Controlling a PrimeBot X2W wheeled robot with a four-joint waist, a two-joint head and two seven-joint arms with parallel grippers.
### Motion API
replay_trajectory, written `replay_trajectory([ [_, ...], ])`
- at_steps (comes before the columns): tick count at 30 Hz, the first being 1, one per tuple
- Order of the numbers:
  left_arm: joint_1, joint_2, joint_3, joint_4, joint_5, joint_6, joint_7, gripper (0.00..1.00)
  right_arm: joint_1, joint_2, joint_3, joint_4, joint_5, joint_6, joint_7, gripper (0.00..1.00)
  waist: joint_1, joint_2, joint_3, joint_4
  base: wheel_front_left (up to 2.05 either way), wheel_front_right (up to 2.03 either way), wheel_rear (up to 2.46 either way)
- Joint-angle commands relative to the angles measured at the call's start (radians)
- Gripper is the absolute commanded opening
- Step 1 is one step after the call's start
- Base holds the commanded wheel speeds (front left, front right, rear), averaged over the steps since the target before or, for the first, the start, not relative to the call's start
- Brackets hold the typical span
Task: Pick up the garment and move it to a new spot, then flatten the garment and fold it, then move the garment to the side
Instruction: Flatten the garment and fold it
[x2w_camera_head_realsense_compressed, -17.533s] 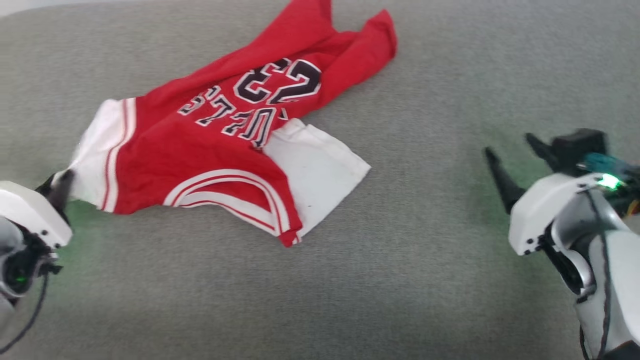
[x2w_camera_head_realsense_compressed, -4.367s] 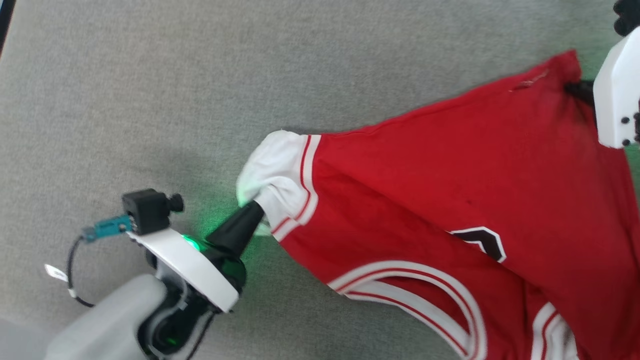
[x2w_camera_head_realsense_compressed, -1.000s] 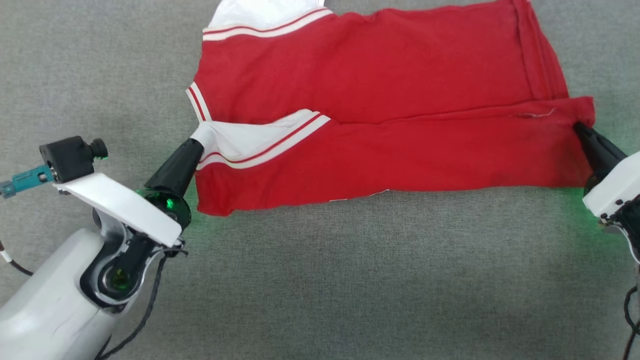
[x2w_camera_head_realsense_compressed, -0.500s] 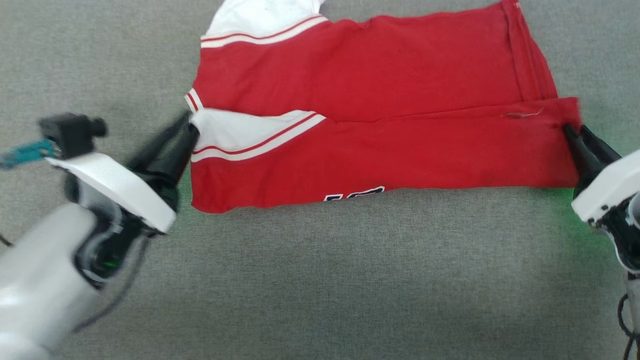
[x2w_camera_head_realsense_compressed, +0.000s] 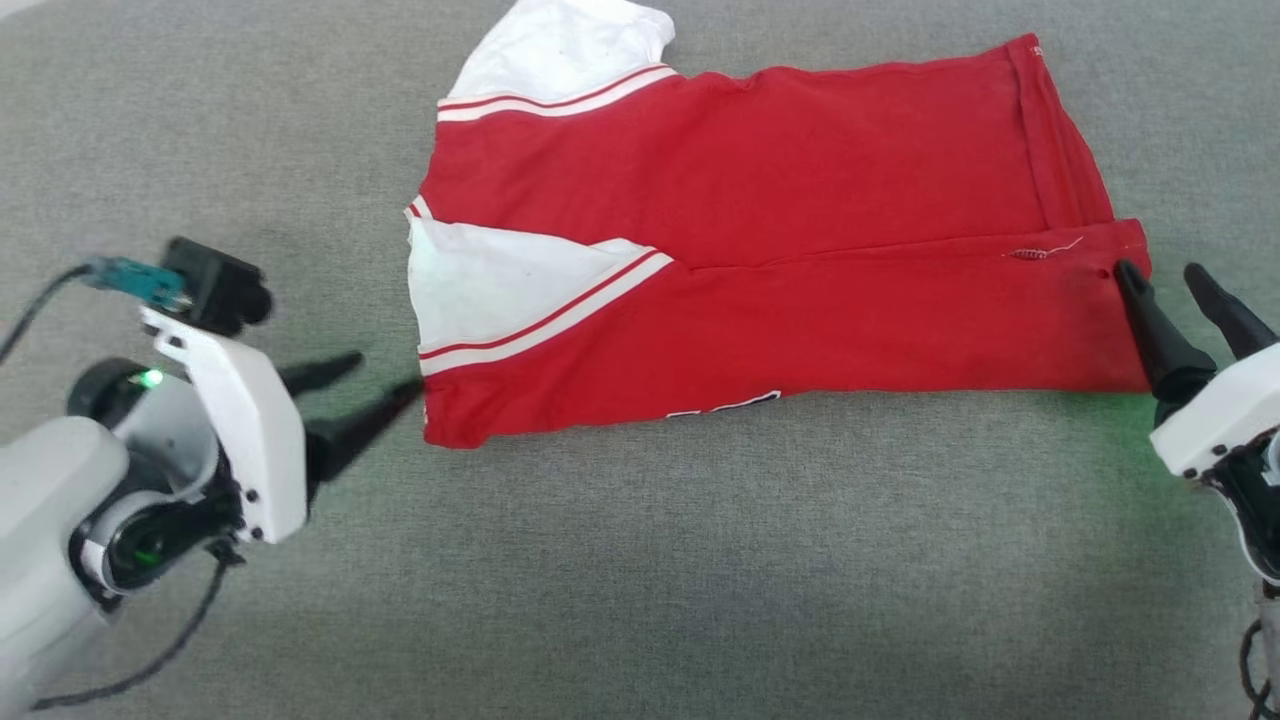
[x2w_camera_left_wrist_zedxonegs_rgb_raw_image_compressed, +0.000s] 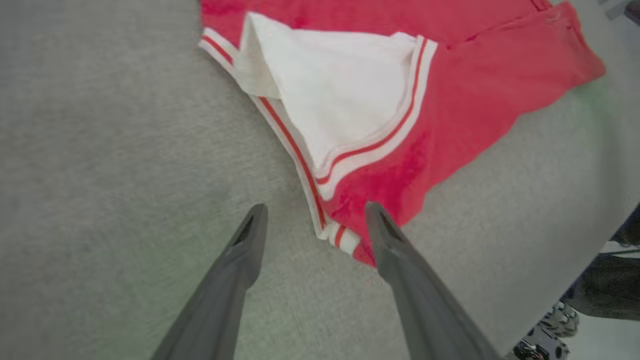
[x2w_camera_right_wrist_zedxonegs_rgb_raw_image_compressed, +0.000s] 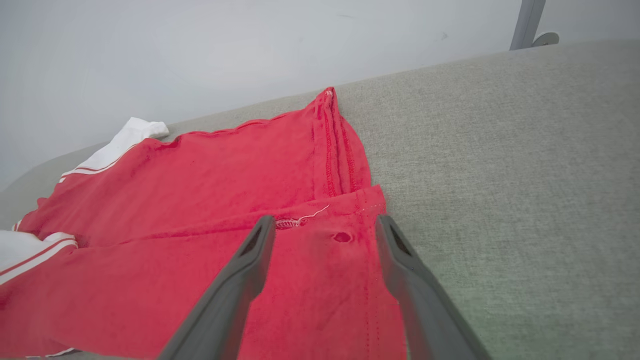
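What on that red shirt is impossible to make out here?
Lettering, head view: a sliver shows; the folded garment covers the rest.
Near sleeve, right wrist view: cut off by the left edge.
Left gripper, head view: fingers blurred, outlines unclear.

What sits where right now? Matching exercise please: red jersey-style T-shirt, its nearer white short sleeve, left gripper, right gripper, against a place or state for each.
Things:
1. red jersey-style T-shirt
2. nearer white short sleeve
3. left gripper
4. right gripper

Places or states:
A. jaws open at the hem corner
B. folded in over the red body
C. lying flat on the grey fabric surface
D. jaws open at the striped-trim corner

Pairs: 1-C, 2-B, 3-D, 4-A
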Motion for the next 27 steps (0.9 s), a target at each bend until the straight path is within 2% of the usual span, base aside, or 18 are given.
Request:
replay_trajectory([
  [1, 0.002, 0.002, -0.008, -0.025, -0.026, 0.013, 0.042, 1.0, 0.001, 0.011, -0.001, -0.018, -0.011, 0.0, 0.007, 1.0, 0.0, -0.0001, 0.008, -0.007, 0.0, 0.0, 0.0],
  [5, -0.005, -0.007, -0.018, -0.048, -0.066, 0.048, 0.115, 1.0, -0.006, 0.029, 0.008, -0.048, -0.016, 0.0, 0.018, 1.0, 0.0, -0.0001, 0.026, -0.029, 0.0, 0.0, 0.0],
  [7, -0.005, -0.02, -0.023, -0.046, -0.09, 0.062, 0.148, 0.94, -0.006, 0.035, 0.01, -0.058, -0.015, 0.0, 0.022, 1.0, 0.0, -0.0001, 0.038, -0.041, 0.0, 0.0, 0.0],
  [9, -0.009, -0.025, -0.036, -0.029, -0.099, 0.075, 0.187, 0.94, -0.009, 0.041, 0.009, -0.068, -0.014, 0.0, 0.023, 1.0, 0.0, -0.0001, 0.05, -0.055, 0.0, 0.0, 0.0],
  [15, -0.007, -0.066, -0.064, 0.039, -0.126, 0.081, 0.258, 0.97, -0.016, 0.047, 0.005, -0.079, -0.015, 0.0, 0.024, 1.0, 0.0, -0.0001, 0.08, -0.086, 0.0, 0.0, 0.0],
  [16, -0.008, -0.074, -0.066, 0.053, -0.129, 0.077, 0.262, 0.92, -0.017, 0.047, 0.005, -0.08, -0.015, 0.0, 0.024, 1.0, 0.0, -0.0001, 0.084, -0.091, 0.0, 0.0, 0.0],
  [17, -0.007, -0.085, -0.063, 0.068, -0.142, 0.079, 0.264, 0.72, -0.018, 0.046, 0.006, -0.081, -0.014, 0.0, 0.025, 1.0, 0.0, -0.0001, 0.088, -0.096, 0.0, 0.0, 0.0],
  [18, -0.006, -0.094, -0.063, 0.078, -0.15, 0.073, 0.27, 0.39, -0.018, 0.044, 0.006, -0.083, -0.014, 0.0, 0.026, 1.0, 0.0, -0.0001, 0.091, -0.099, 0.0, 0.0, 0.0],
  [19, -0.005, -0.1, -0.071, 0.083, -0.148, 0.064, 0.28, 0.28, -0.017, 0.042, 0.008, -0.085, -0.016, 0.0, 0.03, 1.0, 0.0, -0.0001, 0.094, -0.103, 0.0, 0.0, 0.0],
  [20, -0.002, -0.105, -0.077, 0.084, -0.145, 0.054, 0.288, 0.0, -0.017, 0.04, 0.008, -0.088, -0.016, 0.0, 0.032, 1.0, 0.0, -0.0001, 0.095, -0.105, 0.0, 0.0, 0.0],
  [22, -0.005, -0.104, -0.074, 0.086, -0.151, 0.031, 0.29, 0.0, -0.017, 0.022, 0.022, -0.1, -0.025, 0.0, 0.056, 1.0, 0.0, -0.0001, 0.101, -0.109, 0.0, 0.0, 0.0],
  [27, -0.021, -0.102, -0.055, 0.078, -0.145, 0.025, 0.263, 0.0, -0.051, -0.061, 0.096, -0.109, -0.059, 0.0, 0.172, 1.0, 0.0, -0.0001, 0.108, -0.106, 0.0, 0.0, 0.0],
])
